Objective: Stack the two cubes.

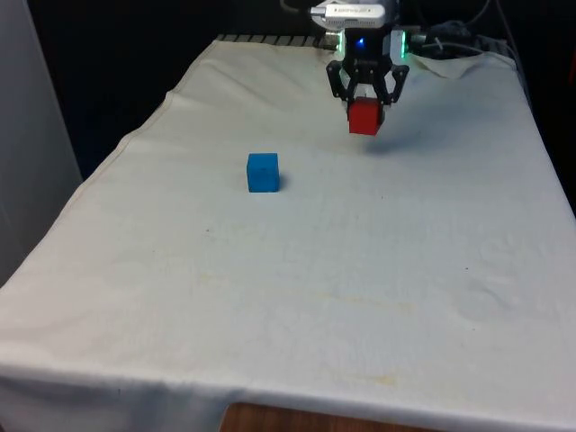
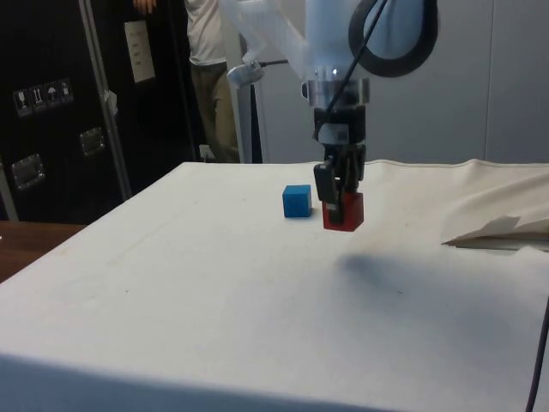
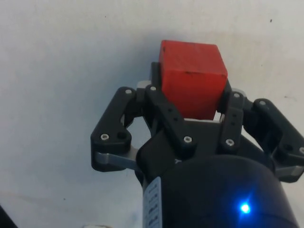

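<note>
Item: red cube, clamped between the jaws of the gripper, held clear of the surface with its shadow on the cloth beneath. The jaws reach down most of its height; only a little of the cube hangs below them. Item: blue cube, resting alone on the cloth, well apart from the red one, toward the front view's left and nearer that camera. Stage, by my reading: carry underway, stacking not yet done. Risks: the red cube looks slightly skewed in the grasp, so it may land corner-first and tip off; a descent off-centre would nudge the blue cube aside, since nothing anchors it on the loose cloth; letting go too high would make the red one bounce. Also present: a person standing behind the surface in the side view. Writing: small labels on the dark cabinets, not legible; no brands readable on either cube.
</note>
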`<state>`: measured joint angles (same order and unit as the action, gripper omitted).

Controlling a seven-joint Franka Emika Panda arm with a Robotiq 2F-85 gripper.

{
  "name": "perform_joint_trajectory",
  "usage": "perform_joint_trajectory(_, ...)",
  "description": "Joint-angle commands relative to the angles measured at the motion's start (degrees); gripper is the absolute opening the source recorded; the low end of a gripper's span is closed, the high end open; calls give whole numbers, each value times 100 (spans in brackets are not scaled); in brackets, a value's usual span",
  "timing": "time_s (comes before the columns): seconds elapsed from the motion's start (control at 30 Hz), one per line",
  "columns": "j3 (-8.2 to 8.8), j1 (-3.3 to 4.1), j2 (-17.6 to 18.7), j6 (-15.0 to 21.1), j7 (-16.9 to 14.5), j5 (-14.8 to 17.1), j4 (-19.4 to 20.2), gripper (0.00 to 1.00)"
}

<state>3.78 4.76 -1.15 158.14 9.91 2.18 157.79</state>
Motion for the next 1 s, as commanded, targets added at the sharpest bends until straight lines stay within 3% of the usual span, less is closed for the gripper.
perform_joint_trajectory(0.0,6,-11,-74,-155,23,-46,-29,0)
perform_joint_trajectory(0.03,0,0,-34,-63,0,0,-17,0)
perform_joint_trajectory(0.1,11,-17,-172,-338,29,-52,-80,0)
perform_joint_trajectory(0.47,6,-23,-516,-911,57,-115,-195,0)
perform_joint_trajectory(0.97,-34,0,-607,-945,-57,-166,-189,0)
